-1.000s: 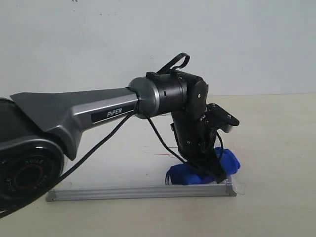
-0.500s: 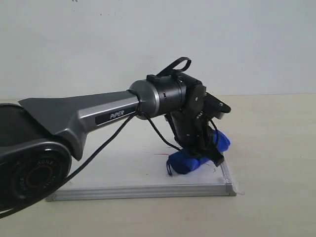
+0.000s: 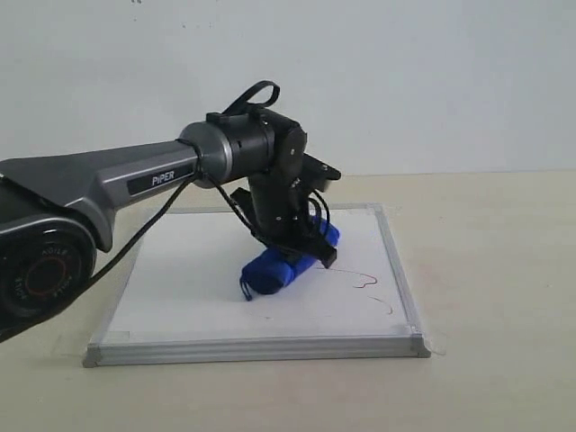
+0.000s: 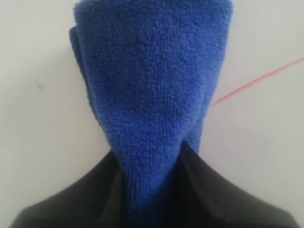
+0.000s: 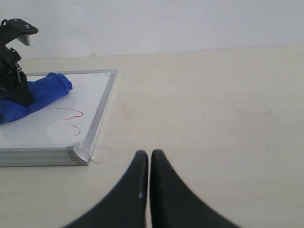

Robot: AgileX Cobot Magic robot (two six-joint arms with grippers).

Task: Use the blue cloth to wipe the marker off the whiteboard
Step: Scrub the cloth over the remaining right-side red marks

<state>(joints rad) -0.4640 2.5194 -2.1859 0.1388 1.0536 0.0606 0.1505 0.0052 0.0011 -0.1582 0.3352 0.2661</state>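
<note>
The blue cloth (image 4: 152, 90) hides the left jaws' tips and overruns that wrist view's edge.

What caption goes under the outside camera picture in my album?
The left gripper holds the blue cloth on the whiteboard, beside red marker lines.

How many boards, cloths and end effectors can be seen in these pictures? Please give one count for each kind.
whiteboard: 1
blue cloth: 1
end effectors: 2, the left end effector shut on the blue cloth, the right end effector shut and empty
Total: 4
</note>
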